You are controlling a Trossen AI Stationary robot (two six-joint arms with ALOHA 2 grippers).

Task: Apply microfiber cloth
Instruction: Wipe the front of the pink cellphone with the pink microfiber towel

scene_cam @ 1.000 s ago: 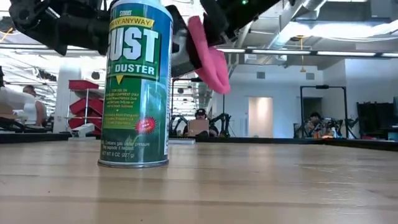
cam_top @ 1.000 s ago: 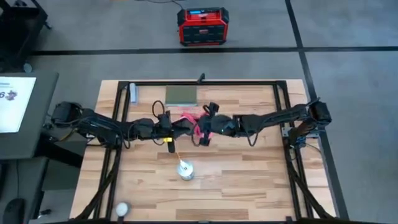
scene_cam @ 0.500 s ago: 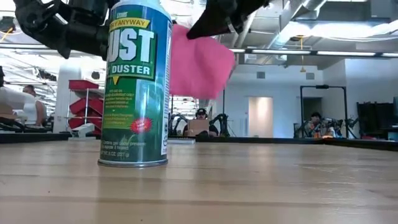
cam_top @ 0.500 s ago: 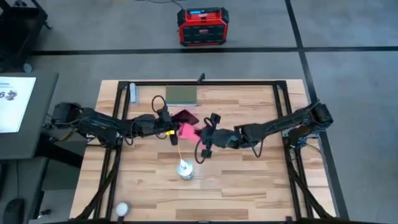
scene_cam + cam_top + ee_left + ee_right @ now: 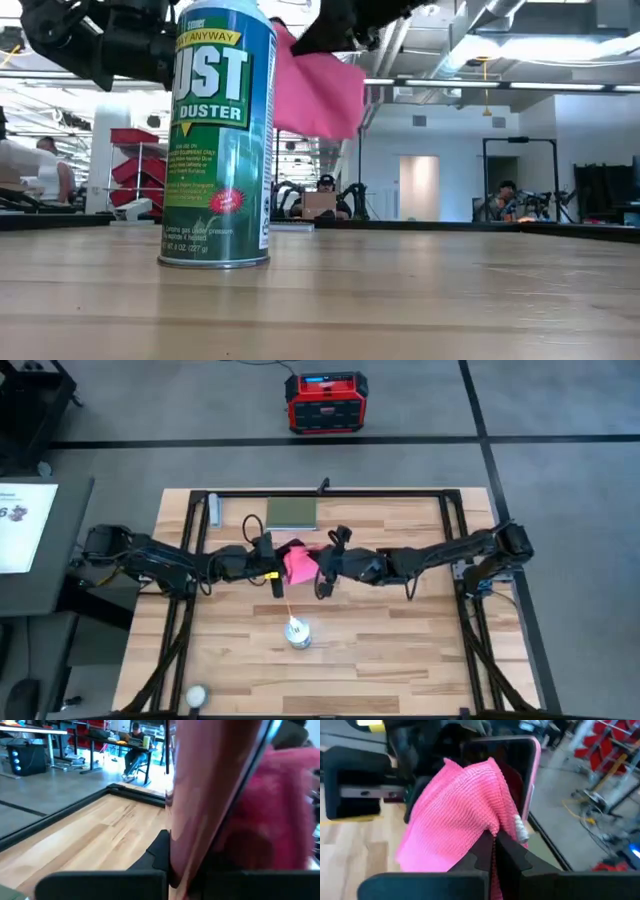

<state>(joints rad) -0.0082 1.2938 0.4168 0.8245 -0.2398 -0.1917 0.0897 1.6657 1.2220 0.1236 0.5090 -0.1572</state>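
Because my right gripper (image 5: 492, 851) pinches only a small fold of the cloth (image 5: 299, 565), the fabric may slip out when I press it on the phone (image 5: 520, 765), or the push may twist the phone in my left gripper (image 5: 270, 563). My right fingers are closed tight on that fold, and the cloth hangs in the middle of the high view, touching the phone. My left fingers are clamped on the phone's lower edge.
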